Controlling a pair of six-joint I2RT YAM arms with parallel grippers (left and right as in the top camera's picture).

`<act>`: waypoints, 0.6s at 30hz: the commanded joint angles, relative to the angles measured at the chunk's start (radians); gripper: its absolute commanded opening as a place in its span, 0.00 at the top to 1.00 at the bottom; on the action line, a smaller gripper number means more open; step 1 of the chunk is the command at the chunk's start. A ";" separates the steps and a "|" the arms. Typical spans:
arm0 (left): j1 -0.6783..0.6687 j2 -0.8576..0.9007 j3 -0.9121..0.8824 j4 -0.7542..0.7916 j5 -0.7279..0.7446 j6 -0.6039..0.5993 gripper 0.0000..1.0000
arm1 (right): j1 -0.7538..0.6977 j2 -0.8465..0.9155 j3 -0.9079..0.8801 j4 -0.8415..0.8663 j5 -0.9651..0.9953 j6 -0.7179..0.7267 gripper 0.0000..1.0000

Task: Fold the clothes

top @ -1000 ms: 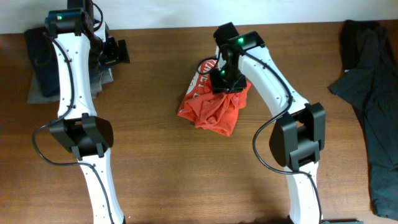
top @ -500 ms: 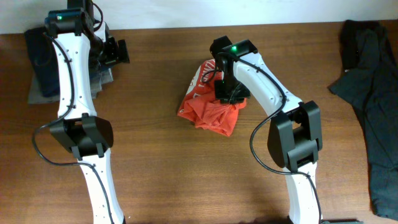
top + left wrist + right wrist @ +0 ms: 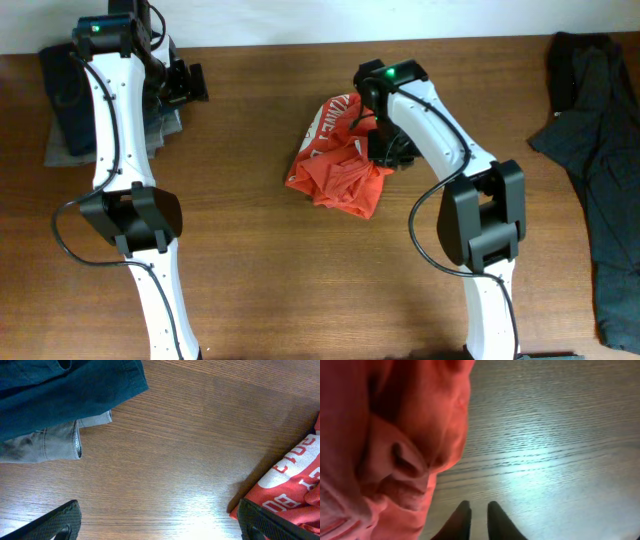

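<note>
T-shirt, red-orange and crumpled into a heap, lies at the middle of the table, nearer its far edge, with the right gripper at the heap's right side. That gripper's fingers are drawn nearly together, with only a thin slit of bare wood between the tips. Bunched cloth crowds in just left of them and fills the left of the right wrist view. Whether any fold is caught further up the fingers I cannot tell. From above, the right arm reaches over the heap's right edge and hides the fingertips. White lettering shows on the heap's far left part. The left gripper hangs near the table's far left corner, its fingers spread wide, one at each lower corner of its wrist view with bare wood between them. In that view a blue garment lies over a grey garment toward the far left corner, and the shirt's lettered edge comes in at the right, just beside the right-hand finger. A dark garment sprawls along the table's right edge, well apart from the shirt.
</note>
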 commanded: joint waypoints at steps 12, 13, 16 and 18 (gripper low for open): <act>0.002 0.022 0.011 0.000 -0.007 -0.005 0.01 | 0.126 -0.050 0.094 0.013 -0.256 0.104 0.16; 0.002 0.022 0.011 -0.001 -0.007 -0.005 0.01 | 0.140 -0.049 0.086 0.024 -0.214 0.158 0.16; 0.002 0.022 0.011 -0.001 -0.007 -0.005 0.01 | 0.155 -0.049 0.047 0.076 -0.176 0.228 0.17; 0.002 0.022 0.011 -0.001 -0.007 -0.005 0.01 | 0.156 -0.047 0.010 0.127 -0.178 0.252 0.20</act>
